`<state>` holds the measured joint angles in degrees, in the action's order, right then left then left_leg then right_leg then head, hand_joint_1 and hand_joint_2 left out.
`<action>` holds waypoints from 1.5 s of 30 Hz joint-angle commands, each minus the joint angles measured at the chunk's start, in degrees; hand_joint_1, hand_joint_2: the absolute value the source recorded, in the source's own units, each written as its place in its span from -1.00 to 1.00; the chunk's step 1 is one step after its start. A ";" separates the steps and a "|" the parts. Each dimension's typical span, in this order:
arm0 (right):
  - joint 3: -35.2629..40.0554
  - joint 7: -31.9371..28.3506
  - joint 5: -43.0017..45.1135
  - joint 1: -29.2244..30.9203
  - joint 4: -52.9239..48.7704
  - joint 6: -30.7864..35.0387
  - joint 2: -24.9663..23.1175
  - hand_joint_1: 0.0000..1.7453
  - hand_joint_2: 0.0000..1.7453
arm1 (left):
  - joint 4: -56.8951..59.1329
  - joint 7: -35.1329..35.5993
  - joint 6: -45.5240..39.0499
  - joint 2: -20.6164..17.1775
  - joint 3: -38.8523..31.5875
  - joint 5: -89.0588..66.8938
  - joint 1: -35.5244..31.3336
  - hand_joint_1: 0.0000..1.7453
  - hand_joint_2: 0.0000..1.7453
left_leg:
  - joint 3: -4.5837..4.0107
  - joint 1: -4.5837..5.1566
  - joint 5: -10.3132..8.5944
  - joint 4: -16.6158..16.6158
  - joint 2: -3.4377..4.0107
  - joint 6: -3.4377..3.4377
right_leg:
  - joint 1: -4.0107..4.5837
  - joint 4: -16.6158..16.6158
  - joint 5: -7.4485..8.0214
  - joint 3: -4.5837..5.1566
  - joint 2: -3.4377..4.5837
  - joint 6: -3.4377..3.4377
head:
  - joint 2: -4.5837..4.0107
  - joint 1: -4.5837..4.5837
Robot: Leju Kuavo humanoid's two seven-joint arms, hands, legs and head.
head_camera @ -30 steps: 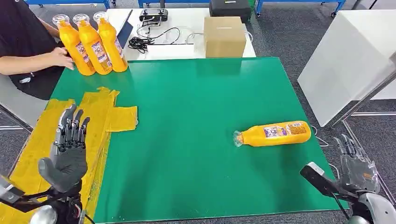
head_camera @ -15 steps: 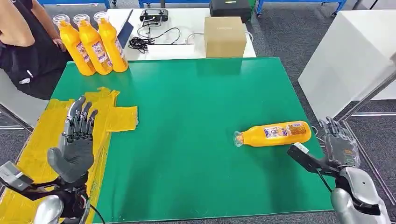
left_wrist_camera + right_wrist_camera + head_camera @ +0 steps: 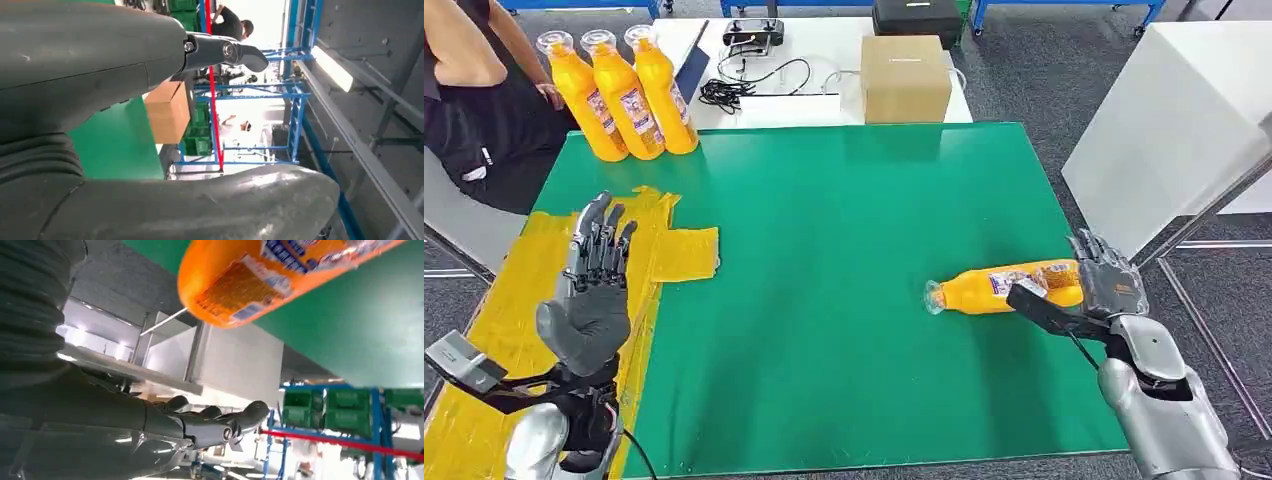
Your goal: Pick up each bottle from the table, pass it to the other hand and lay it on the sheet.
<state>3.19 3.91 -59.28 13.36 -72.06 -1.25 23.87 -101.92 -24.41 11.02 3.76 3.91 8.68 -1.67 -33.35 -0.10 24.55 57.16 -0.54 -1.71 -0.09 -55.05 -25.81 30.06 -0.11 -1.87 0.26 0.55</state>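
Since a second ago, moved in from the table's 4 o'clock corner: right hand (image 3: 1107,282), now at the base end of the lying bottle (image 3: 999,287), fingers spread apart and gripping nothing; contact with the bottle hard to judge from the head view, base partly covered by the hand and its dark wrist part. Also raised and shifted forward a little: left hand (image 3: 589,300), upright over the sheet (image 3: 494,300), fingers straight, close together, holding nothing. Green table (image 3: 824,250) cut off along its near edge by both arms. Yellow sheet at 9 o'clock on the table, crumpled and overlapping, partly hidden behind the left arm. Lying bottle at 3 o'clock on the table, on its side, orange with a blue-and-orange label, neck towards the table's middle, base towards the right edge; cap colour hard to make out. Right wrist view: only the base half of that bottle (image 3: 280,275) visible, rest cut off. Three upright bottles (image 3: 619,95) at 11 o'clock, touching in a row, beside a seated person (image 3: 474,100) cut off at the frame edge.
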 commanded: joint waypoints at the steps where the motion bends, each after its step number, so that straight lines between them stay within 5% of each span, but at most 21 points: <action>1: 9.15 -1.11 0.08 11.43 16.91 -2.01 -0.46 -1.00 1.00 | 4.70 0.36 -0.62 -1.87 1.76 0.77 -3.67 -1.00 -1.00 | 0.20 -0.01 0.06 -0.06 0.19 0.06 | 0.01 0.08 0.00 -0.16 0.16 0.01 | 0.00 0.00; 11: 12.71 -2.31 0.88 17.20 25.74 -3.98 -0.59 -1.00 1.00 | 5.90 0.34 -0.86 -2.21 2.30 1.91 -5.00 -1.00 -1.00 | 0.14 0.00 0.03 -0.03 0.16 0.06 | 0.00 0.04 0.01 -0.09 0.13 0.00 | 0.00 0.00; 19: 19.40 -4.97 -1.27 25.32 42.63 -7.09 -3.53 -1.00 1.00 | 8.60 0.60 -1.01 -2.79 4.39 3.11 -7.99 -1.00 -1.00 | 0.12 -0.01 0.02 -0.04 0.14 0.05 | 0.01 0.06 0.03 -0.10 0.12 0.01 | 0.00 -0.02; 20: 19.81 -5.66 -1.07 25.69 44.02 -7.50 -3.97 1.00 1.00 | 9.06 0.61 -1.10 -2.86 4.52 3.24 -8.42 -1.00 -1.00 | 0.21 -0.04 0.03 -0.06 0.23 0.09 | 0.04 0.09 0.06 -0.17 0.20 0.01 | 0.00 0.02; 37: 20.33 -7.92 3.20 24.81 44.40 -5.41 -5.34 1.00 1.00 | 9.45 0.34 -2.02 -3.05 4.30 4.40 -8.49 -1.00 -1.00 | 0.30 -0.06 0.00 -0.06 0.08 0.08 | 0.05 0.10 0.02 -0.31 0.03 0.00 | 0.00 0.02; 42: 15.43 -6.54 10.30 17.76 26.33 2.48 -9.46 1.00 1.00 | 7.43 1.67 -2.55 -2.34 3.49 4.60 -5.83 -1.00 -1.00 | 0.38 -0.08 0.03 -0.08 0.25 0.09 | 0.07 0.12 0.05 -0.33 0.20 0.02 | 0.00 0.02; 45: 16.00 -4.36 13.72 11.01 3.49 4.57 -11.65 1.00 1.00 | 5.77 3.71 -3.42 -1.69 2.62 6.26 -3.10 -1.00 -1.00 | 0.42 -0.06 0.10 -0.11 0.57 0.14 | 0.06 0.08 0.05 -0.24 0.51 0.06 | 0.00 -0.02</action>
<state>21.40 -2.84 -51.39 35.18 -34.63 -0.07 18.91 -96.02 -23.46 8.77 1.79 7.56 13.07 -7.77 -33.17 -0.11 24.53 57.17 -0.51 -1.70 -0.05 -55.08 -25.79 29.85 -0.09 -1.89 0.26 0.52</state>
